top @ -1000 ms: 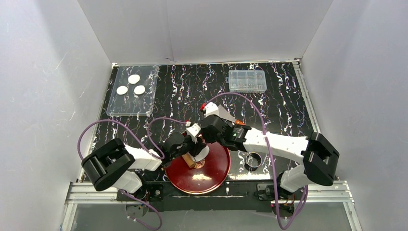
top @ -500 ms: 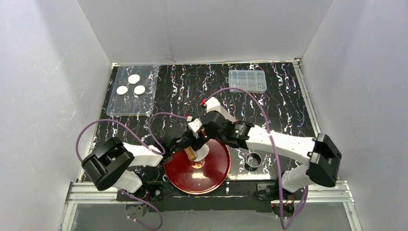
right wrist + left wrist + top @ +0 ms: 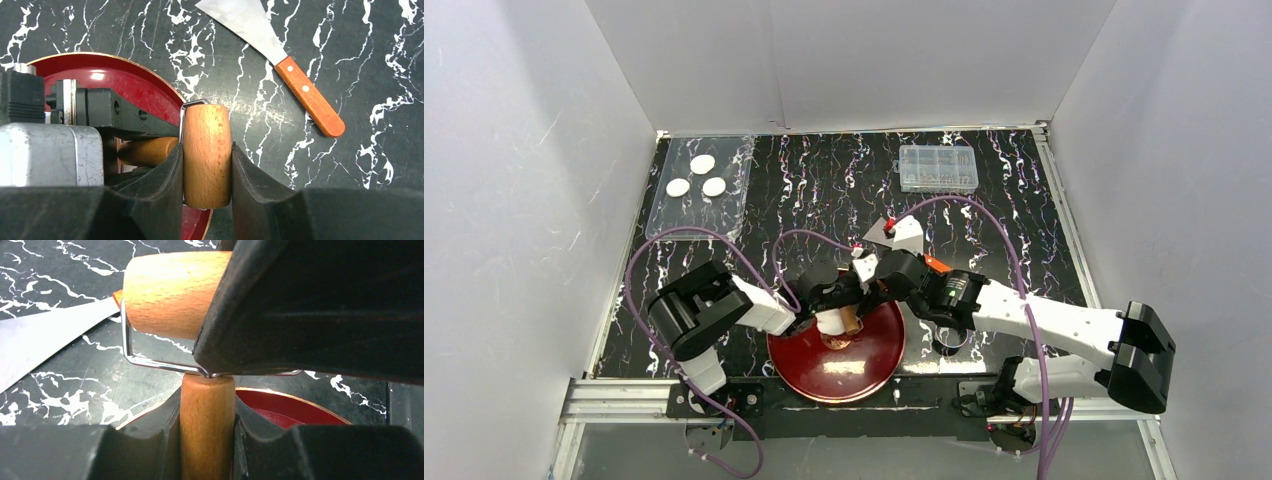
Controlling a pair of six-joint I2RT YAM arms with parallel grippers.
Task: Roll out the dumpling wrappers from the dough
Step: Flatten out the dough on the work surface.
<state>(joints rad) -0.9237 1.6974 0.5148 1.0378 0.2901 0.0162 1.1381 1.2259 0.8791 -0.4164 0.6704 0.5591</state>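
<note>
Left gripper (image 3: 207,412) clamps the roller's handle (image 3: 207,452) while right gripper (image 3: 206,167) pinches its wooden drum (image 3: 206,140), seemingly steadying it above the red plate (image 3: 125,80). The dough (image 3: 830,322) appears to lie beneath both jaws, with the dumpling wrappers (image 3: 696,175) far beyond.

Right pincer (image 3: 206,165) crowds red plate's (image 3: 125,80) far rim

a robotics lab test cell: plain white panel walls (image 3: 524,200) box in a black, white-veined bench (image 3: 1024,220), a bare aluminium rail (image 3: 924,392) runs along its near edge, and a white-and-black left arm (image 3: 759,308) and right arm (image 3: 1044,318) trailing purple cables (image 3: 630,283) are mounted there.
</note>
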